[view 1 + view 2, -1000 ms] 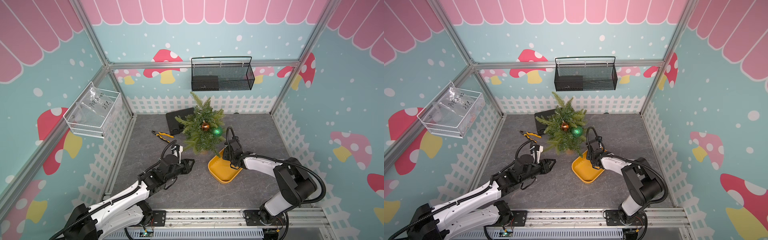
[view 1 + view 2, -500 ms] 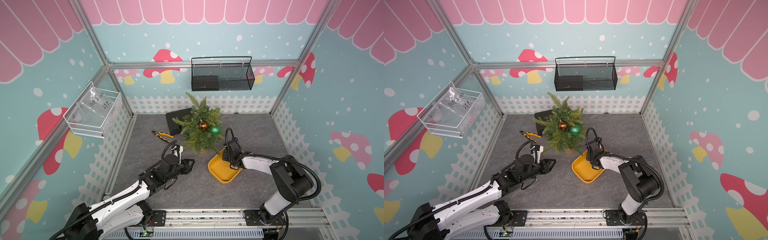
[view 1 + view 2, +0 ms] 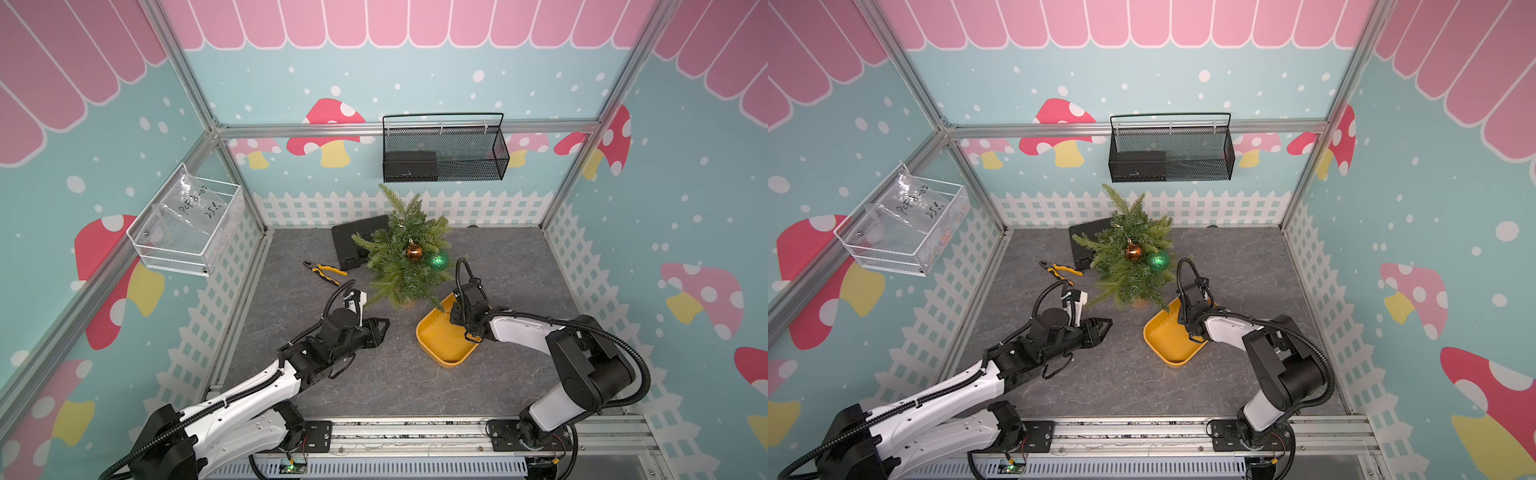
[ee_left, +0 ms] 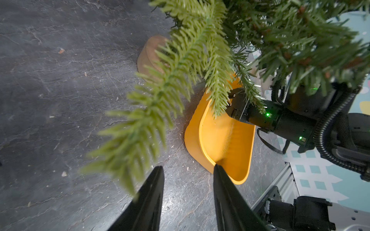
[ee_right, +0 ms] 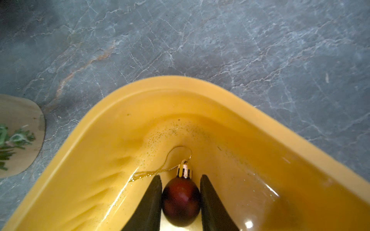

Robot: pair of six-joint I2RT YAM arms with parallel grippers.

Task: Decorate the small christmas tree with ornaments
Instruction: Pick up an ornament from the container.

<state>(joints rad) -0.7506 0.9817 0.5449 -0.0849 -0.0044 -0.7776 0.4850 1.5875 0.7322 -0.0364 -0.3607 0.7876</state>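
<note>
Right end effector [image 5: 180,177] clamped on the small dark red glossy bauble [image 5: 181,200], down in a corner of the yellow plastic tray [image 5: 160,84]. Left end effector [image 4: 187,167] hangs apart, empty. Pickup step. Next: a clean lift toward a free branch of the small bristly green tree [image 3: 395,278].

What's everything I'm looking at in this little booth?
small christmas tree: 1, green, standing on the grey table.
copper-orange ball: 1, copper, hanging on the tree.
glittery green ball: 1, green, on the tree.
yellow tray: 1, yellow, beside the tree's base.
dark red ball: 1, dark red, in the yellow tray.
pliers: 1, yellow-handled, on the table.
black case: 1, black, behind the tree.
mesh basket: 1, black, back wall.
wire basket: 1, white, side wall.
left gripper: 1, black, open, empty.
right gripper: 1, black, shut on the dark red ball.
</note>
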